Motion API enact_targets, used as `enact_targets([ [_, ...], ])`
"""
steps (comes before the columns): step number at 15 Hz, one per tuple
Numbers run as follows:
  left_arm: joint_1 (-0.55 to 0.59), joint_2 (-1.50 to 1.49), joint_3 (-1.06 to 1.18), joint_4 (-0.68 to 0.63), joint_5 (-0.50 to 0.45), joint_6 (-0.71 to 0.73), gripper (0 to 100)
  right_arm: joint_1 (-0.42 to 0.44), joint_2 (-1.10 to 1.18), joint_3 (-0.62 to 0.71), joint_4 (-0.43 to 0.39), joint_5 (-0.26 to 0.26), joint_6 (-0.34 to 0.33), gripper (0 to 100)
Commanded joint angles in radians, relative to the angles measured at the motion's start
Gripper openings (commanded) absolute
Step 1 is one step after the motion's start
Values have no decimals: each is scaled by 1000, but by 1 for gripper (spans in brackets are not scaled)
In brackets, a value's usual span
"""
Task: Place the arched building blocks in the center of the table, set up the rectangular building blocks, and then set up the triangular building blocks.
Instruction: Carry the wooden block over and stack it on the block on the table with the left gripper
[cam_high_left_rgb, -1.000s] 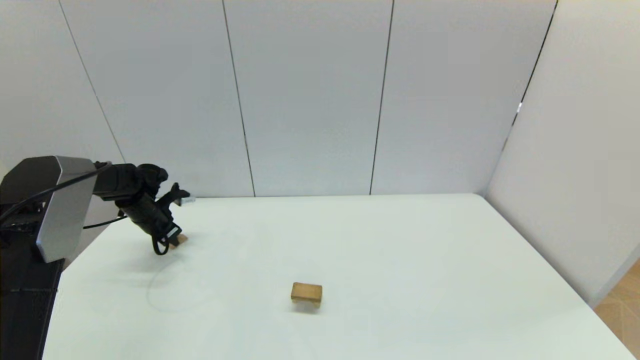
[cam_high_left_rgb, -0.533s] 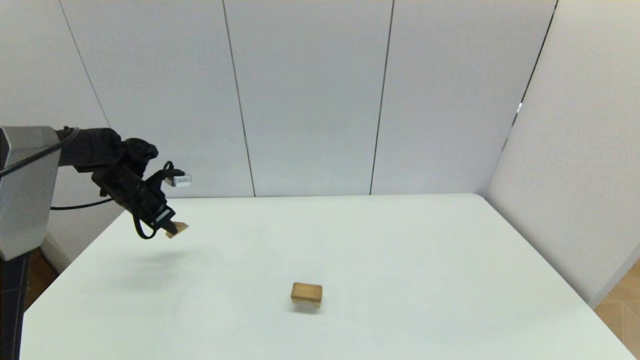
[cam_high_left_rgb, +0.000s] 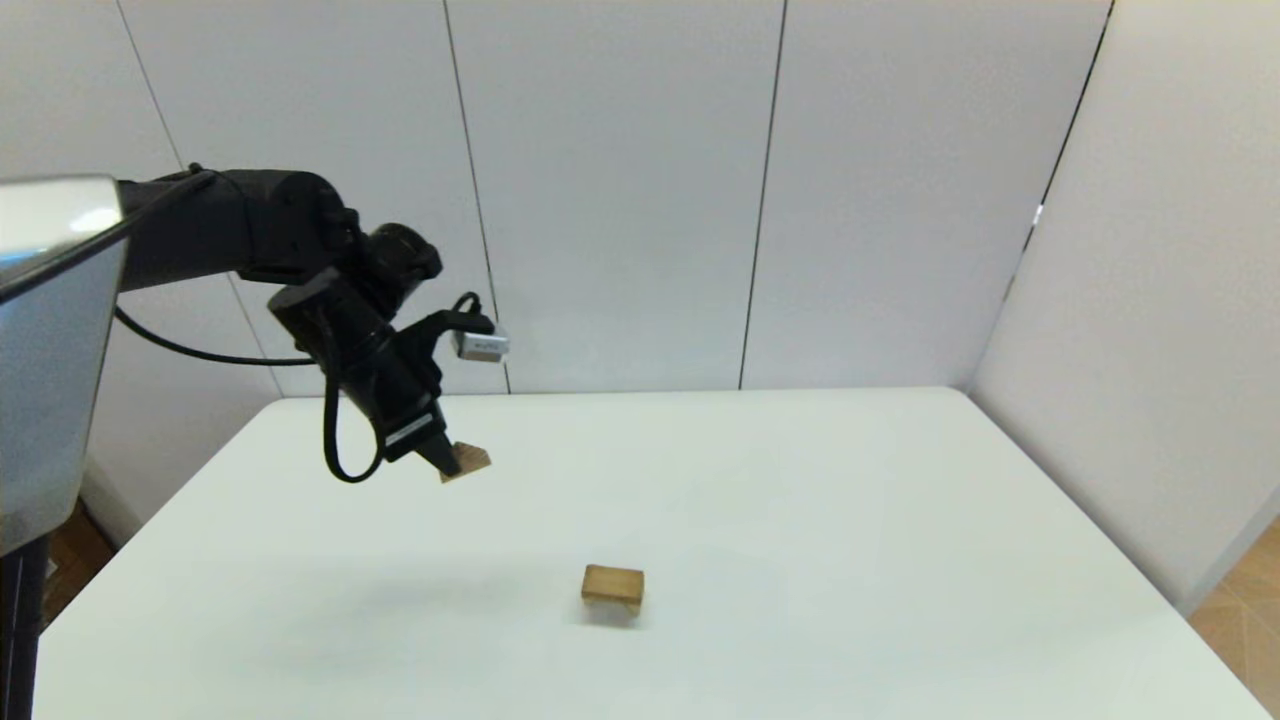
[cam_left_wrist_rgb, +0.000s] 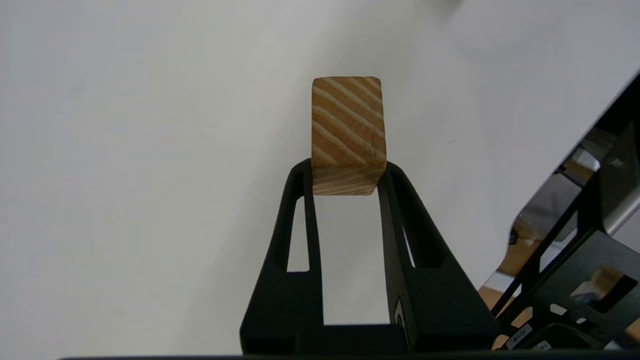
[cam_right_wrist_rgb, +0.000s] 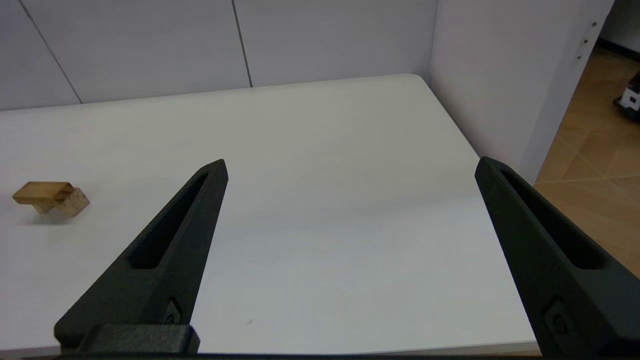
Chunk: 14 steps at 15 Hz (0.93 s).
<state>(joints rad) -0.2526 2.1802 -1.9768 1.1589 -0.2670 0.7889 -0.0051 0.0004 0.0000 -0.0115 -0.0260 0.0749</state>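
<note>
Carrying step in progress: the left gripper is hanging in the air over the far-left part of the table, fingers clamped on a small light-wood block with diagonal grain lines. The lower end of the block is pinched between the fingertips and the rest is sticking out beyond them. Judging by the grain and the slanted outline in the head view, this is the triangular block, though the left wrist view is not giving its full shape.

The arched block is standing near the table centre, well apart from the held block and nearer the robot. Its top is looking darker than the wood beneath. That may be the rectangular block lying flat on the arch, since no separate slab is showing anywhere on the table, but I cannot tell for certain.

The right gripper is idling off to the right side of the table, fingers spread wide and holding nothing.

Judgement: the last step, setting up the triangle, is in hand. The next move is calling for travel toward the centre stack, squaring the wedge's flat face over the stack top, a slow descent, and release only once it is seated.

Containers: none showing in any view.
</note>
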Motion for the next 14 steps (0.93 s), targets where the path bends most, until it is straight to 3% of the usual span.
enact_targets([
  [1, -169, 38, 0, -5, 0, 7, 0, 1, 0, 0, -1, 0, 0, 100],
  [6, -274, 96, 0, -24, -4, 99, 0, 1, 0, 0, -1, 0, 0, 100],
  [14, -295, 197, 0, -108, -24, 230, 0, 1, 0, 0, -1, 0, 0, 100],
])
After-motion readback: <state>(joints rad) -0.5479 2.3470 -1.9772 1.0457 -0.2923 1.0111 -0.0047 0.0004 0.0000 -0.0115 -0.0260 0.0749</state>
